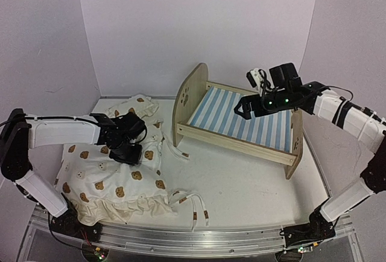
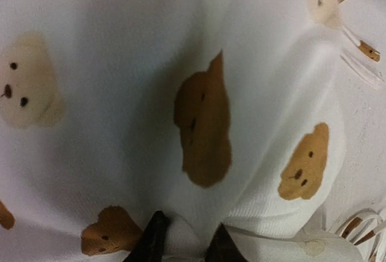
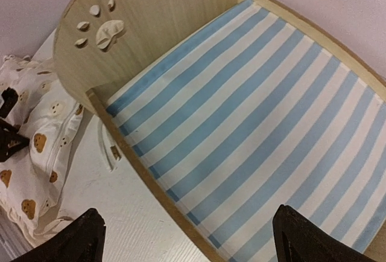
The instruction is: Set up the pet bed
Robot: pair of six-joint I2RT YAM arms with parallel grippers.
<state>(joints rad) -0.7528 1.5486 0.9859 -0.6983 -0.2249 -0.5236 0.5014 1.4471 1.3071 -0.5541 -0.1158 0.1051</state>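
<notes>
Now our left gripper [image 2: 187, 244] pinches the cushion [image 1: 114, 183]; we should lift evenly, ties [image 1: 196, 204] clear, toward the bed [image 1: 190, 99] where our right gripper [image 3: 187, 238] hovers, spread wide.

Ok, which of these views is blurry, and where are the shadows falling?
Left wrist view: soft all over, too close to the cushion, with a dark shadow running down its middle fold. Right wrist view: sharp on the bed, whose stripes are slightly bowed by the lens. Top view: crisp, with even light and only faint shadows.
</notes>
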